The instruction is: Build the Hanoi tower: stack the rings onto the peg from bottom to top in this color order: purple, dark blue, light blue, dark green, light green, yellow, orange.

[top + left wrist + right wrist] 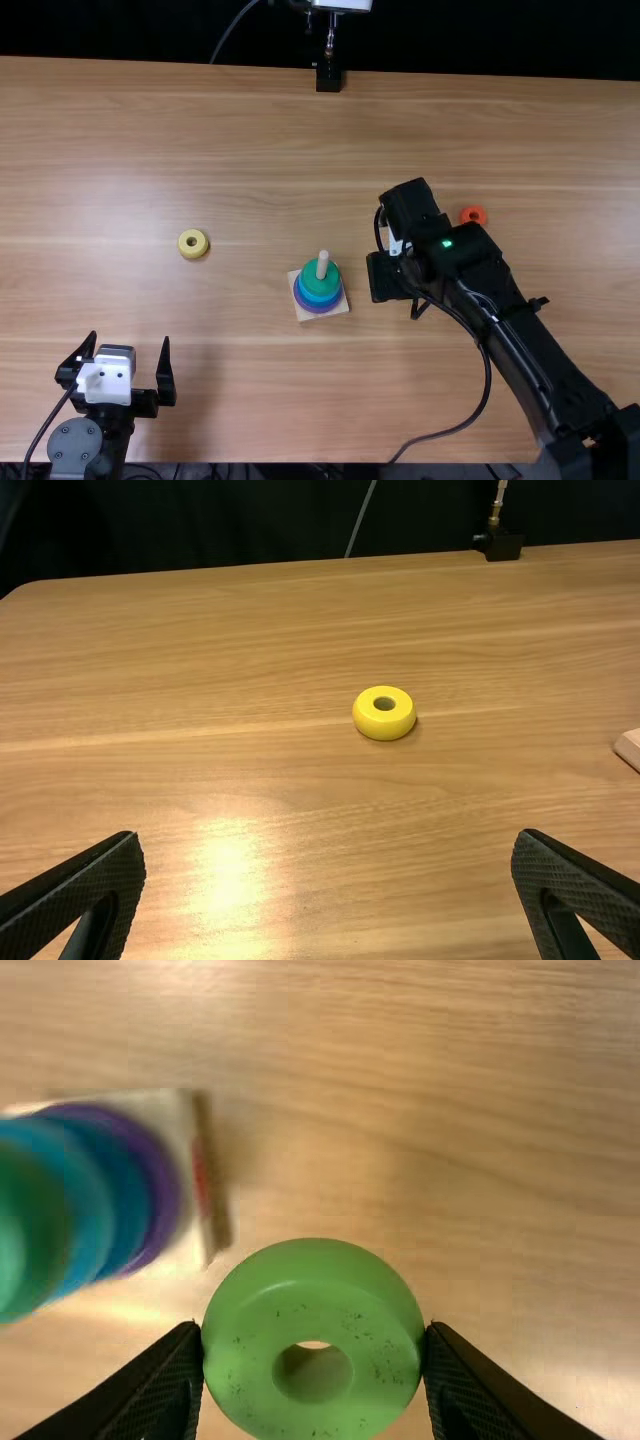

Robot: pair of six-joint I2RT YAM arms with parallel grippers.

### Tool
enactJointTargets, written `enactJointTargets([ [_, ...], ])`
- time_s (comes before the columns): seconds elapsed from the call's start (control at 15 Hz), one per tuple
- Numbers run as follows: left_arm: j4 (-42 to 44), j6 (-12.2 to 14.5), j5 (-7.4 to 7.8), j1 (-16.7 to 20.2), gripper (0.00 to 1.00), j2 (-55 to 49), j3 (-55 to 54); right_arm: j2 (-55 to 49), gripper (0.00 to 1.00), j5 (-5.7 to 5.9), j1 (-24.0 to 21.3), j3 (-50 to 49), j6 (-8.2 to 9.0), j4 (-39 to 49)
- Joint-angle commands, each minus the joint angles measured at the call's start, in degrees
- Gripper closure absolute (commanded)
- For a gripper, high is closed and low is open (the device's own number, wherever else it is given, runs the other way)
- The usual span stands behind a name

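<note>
The right gripper (386,276) was closed around the light green ring (312,1295), its fingers pressing opposite sides, near the peg (322,264); its arm (520,342) slanted in from the near right. The left gripper (129,342) stood wide apart, near the table's near edge. Purple, blue and dark green rings (318,284) sat stacked on the peg; the yellow ring (193,243) and orange ring (473,214) lay on the table (250,130).

light green ring (237,1360) with dark specks, in the black right hand (385,277), stack to its left purple (164,1195), dark blue (122,1185), light blue (80,1190), dark green (30,1222), orange ring (465,213) to its right, yellow ring (186,250) beyond the black-fingered left hand (131,345), light brown bench (300,150), streaked grain
</note>
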Motion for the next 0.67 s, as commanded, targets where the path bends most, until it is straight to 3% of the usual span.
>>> enactJointTargets([
  [0.0,-4.54,0.74,0.02,0.4,0.0,-0.67,-5.93,-1.65,1.0,-0.18,1.48,6.39,0.41,-2.97],
  [0.4,-4.54,0.74,0.02,0.4,0.0,-0.67,-5.93,-0.95,1.0,0.03,7.19,25.38,-0.01,-12.99],
  [0.6,-4.54,0.74,0.02,0.4,0.0,-0.67,-5.93,1.34,1.0,0.13,9.82,28.45,0.09,-14.15],
])
